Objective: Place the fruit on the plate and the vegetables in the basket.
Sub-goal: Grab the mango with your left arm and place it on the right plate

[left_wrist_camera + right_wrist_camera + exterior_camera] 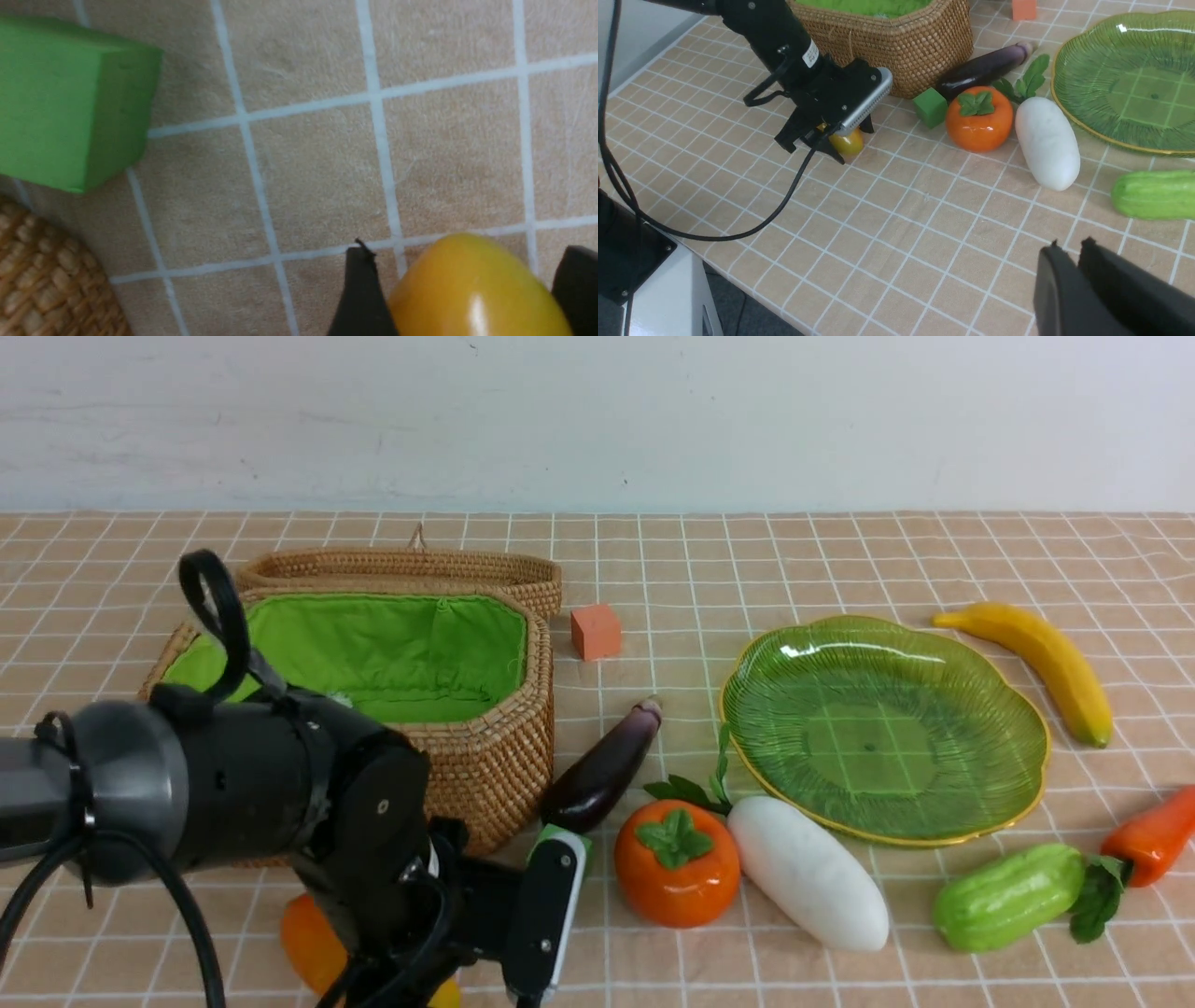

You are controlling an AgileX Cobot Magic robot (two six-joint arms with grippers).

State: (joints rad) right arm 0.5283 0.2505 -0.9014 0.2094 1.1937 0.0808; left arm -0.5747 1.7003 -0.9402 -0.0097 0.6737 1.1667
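My left gripper (467, 252) is down at the table and open around the orange-yellow mango (472, 294), in front of the basket (485, 747), whose lid is open. The mango also shows in the right wrist view (847, 142) and the front view (313, 943). The green plate (882, 728) has nothing on it. The persimmon (677, 863), white radish (808, 873) and eggplant (602, 770) lie between basket and plate. The banana (1046, 658), cucumber (1008, 896) and pepper (1153, 835) lie at the right. My right gripper (1069, 245) is shut and empty above the table's front.
A green cube (60, 107) sits by the basket's front corner, close to my left gripper. An orange cube (596, 632) stands behind the eggplant. The table's near-left edge (714, 242) shows in the right wrist view.
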